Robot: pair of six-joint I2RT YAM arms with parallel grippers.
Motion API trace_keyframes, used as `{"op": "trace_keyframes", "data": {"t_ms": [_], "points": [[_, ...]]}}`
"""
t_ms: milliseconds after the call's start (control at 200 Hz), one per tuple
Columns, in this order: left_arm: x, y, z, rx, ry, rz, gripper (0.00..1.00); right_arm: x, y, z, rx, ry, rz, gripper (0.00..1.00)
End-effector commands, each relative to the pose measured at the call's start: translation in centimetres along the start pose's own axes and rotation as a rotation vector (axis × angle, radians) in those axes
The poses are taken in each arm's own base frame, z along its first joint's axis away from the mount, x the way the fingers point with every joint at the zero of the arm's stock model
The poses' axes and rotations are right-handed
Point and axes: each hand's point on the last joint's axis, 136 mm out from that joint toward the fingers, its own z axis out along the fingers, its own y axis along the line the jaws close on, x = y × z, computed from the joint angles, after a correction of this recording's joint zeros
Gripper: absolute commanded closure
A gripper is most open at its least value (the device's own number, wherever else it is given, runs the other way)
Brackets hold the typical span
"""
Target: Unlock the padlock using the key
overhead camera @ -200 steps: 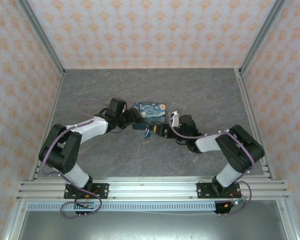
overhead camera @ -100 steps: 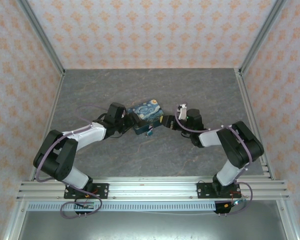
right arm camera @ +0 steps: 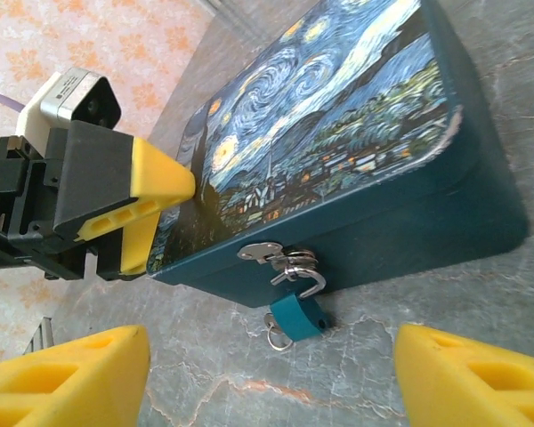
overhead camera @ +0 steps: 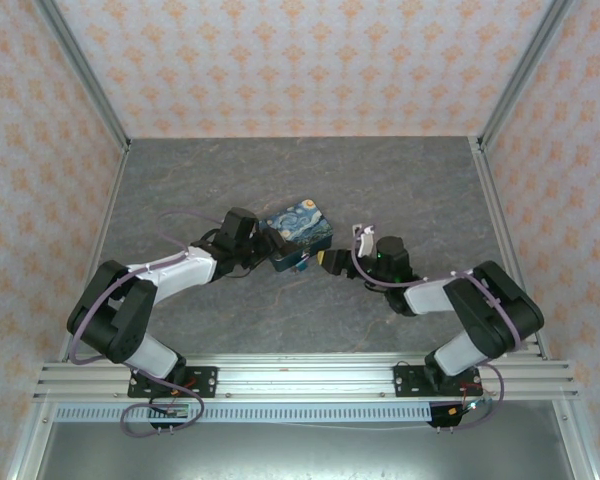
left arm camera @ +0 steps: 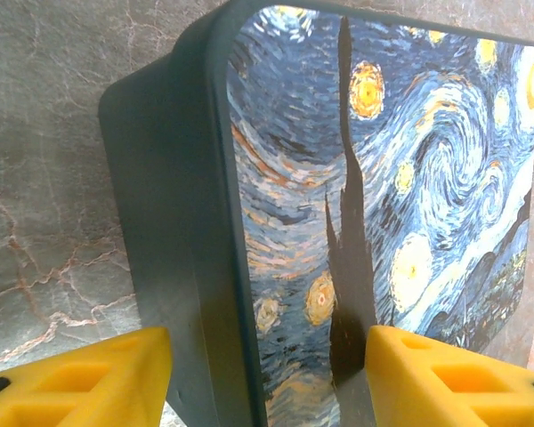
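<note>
Bracing the tin [overhead camera: 298, 226] is what the left fingers [left arm camera: 98, 378] are doing: they are straddling one end of it, one lying against the dark side wall and the other against the painted lid, so by the look of it they are clamping the tin. The right fingers [right arm camera: 62, 378] are standing wide apart with nothing between them, just in front of the tin's front wall. The padlock [right arm camera: 295, 318] is dangling there, its shackle passing through the hasp [right arm camera: 271, 253] at the middle of that wall and its teal body hanging close to the tabletop [right arm camera: 481, 294]; whether it is touching I cannot tell.

Judging from this, the step in hand is getting hold of the key. Doing it well is asking the left arm to be steadying the tin while the right fingers are coming in low and square to the front wall. They should be closing on the key's bow alone, not on the lock body or the hasp, so that a turn is going into the cylinder and not into swinging the lock.

The key itself is proving hard to make out: a small metal ring [right arm camera: 276, 339] is showing beneath the lock body, but whether a key is sitting in the keyhole I cannot tell. The keyhole is facing away. In the top view the lock is showing as a bluish speck, and the right wrist view is cutting off its own fingers at the bottom edge
</note>
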Motion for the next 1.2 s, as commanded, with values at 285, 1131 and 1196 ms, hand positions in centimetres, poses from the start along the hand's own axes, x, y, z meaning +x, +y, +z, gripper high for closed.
{"op": "trace_keyframes", "data": {"t_ms": [285,1131,1196], "points": [[2.2,3.5,0.7,-0.131,0.053,-0.019,0.42,-0.1,1.6,3.8,-0.174,-0.019,-0.051,0.34],[2.1,3.0,0.7,-0.121,0.046,-0.037,0.44,1.8,1.7,6.0,-0.245,0.037,0.011,0.44],[2.1,3.1,0.7,-0.124,0.046,-0.037,0.44,2.0,1.6,5.8,-0.241,0.04,0.009,0.48]]}}
